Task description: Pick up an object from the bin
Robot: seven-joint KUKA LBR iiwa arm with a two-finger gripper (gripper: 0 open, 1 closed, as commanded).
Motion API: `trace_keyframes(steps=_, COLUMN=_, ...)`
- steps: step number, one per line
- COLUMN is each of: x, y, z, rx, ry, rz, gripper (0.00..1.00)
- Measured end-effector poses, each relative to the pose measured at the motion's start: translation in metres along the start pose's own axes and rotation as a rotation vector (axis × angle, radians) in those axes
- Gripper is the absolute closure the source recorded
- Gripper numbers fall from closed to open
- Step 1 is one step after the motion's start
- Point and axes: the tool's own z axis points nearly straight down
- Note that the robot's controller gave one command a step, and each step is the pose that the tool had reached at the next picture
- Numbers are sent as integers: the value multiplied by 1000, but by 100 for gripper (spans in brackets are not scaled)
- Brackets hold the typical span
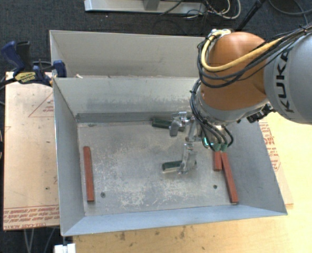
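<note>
One small dark-green flat piece, lying on the floor of the bin, a little right of centre and nearer the front edge than the back. A second, longer dark-green piece, close under the back wall, just right of the middle. Two green things in all, well apart.

Three red-brown bars. One long left bar along the left edge of the floor. One long right bar along the right edge. One short bar tucked against the back end of that right one (touching or just beside, hard to say).

Gripper down inside the bin, hanging between the two green pieces, below the orange wrist cover. Fingers spread wide apart. Front tip down at floor level, right at the right-hand end of the small flat piece, seemingly touching it. Rear tip just beside the right end of the longer piece by the back wall. Neither piece clamped between the two tips. Arm reaching in over the right rim.
</note>
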Motion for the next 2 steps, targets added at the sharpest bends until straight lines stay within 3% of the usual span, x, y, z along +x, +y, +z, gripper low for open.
trace_keyframes(steps=1, x=-1, y=0, z=-4, rx=-1, ry=-7, rz=2, gripper=0)
trace_keyframes(steps=2, x=2, y=-7, z=48, rx=-1, ry=-14, rz=-35, gripper=0)
